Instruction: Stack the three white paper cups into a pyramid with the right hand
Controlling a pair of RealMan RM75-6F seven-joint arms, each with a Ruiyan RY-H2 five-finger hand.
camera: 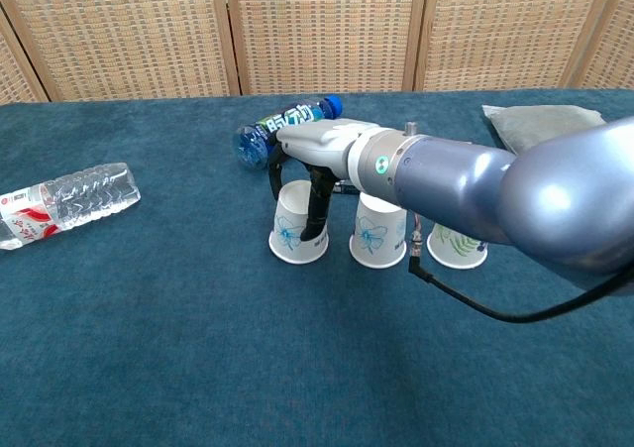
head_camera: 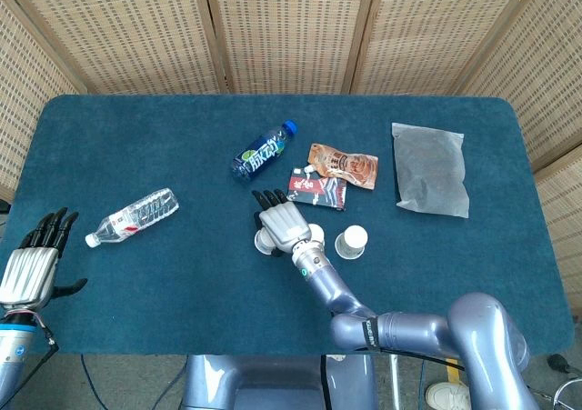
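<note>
While fingers straddle the left paper cup (camera: 296, 231), right hand (camera: 315, 160) covers it.

Hidden / cut off

Right hand (head_camera: 283, 222) covers most of left cup (camera: 296, 227) from head view; in chest view its top is partly behind thumb, so can't tell if fingers touch it. Middle cup (camera: 379, 231) top hidden by wrist; right cup (camera: 458, 247) partly behind forearm. Left hand (head_camera: 33, 265) shows in head view only, arm cut by frame edge. Clear bottle (camera: 61, 201) clipped at left edge in chest view. Snack packet (head_camera: 317, 191) print too small to read.
</note>
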